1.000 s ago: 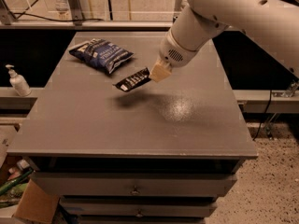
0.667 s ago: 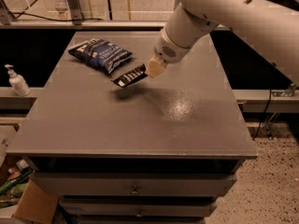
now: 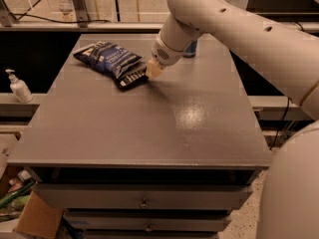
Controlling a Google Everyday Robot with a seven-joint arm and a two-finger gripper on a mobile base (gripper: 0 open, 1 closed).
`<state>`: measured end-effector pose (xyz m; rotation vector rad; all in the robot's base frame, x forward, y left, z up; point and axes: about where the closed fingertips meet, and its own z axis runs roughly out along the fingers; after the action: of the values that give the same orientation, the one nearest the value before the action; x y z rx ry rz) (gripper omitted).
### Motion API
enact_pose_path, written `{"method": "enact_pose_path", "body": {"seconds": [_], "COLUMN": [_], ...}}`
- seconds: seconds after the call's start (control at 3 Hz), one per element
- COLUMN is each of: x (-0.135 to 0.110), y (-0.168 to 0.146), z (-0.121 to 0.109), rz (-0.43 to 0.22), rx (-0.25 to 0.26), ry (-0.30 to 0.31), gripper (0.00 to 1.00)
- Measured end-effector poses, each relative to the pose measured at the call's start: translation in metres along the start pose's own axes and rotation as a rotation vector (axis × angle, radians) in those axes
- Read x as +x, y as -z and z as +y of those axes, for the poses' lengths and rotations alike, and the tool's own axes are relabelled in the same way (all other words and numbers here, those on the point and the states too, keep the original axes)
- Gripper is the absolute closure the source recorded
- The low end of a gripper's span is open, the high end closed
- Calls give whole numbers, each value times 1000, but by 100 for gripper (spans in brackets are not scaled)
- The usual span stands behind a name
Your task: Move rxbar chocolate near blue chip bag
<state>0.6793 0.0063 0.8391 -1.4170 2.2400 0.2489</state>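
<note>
- Rxbar chocolate [image 3: 132, 77] sits on the far-left part of the table [image 3: 149, 133], touching the blue chip bag's [image 3: 107, 59] near-right edge.
- Gripper [image 3: 153, 69] is at the bar's right end; I cannot tell whether it is clamped on it.

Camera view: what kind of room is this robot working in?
Probably a lab or workshop, not a home. The gripper is at the rxbar chocolate beside the blue chip bag on a gray table with drawers; a pump bottle stands beside it, a cardboard box below.
</note>
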Motion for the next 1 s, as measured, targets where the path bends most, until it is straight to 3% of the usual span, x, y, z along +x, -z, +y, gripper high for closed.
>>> {"method": "enact_pose_path", "body": {"seconds": [0.33, 1.0], "x": [-11, -16], "y": [-11, -6], "z": [-18, -34], "rz": [-4, -26], "rx": [15, 32], "ry": [-35, -67], "gripper": [82, 36]}}
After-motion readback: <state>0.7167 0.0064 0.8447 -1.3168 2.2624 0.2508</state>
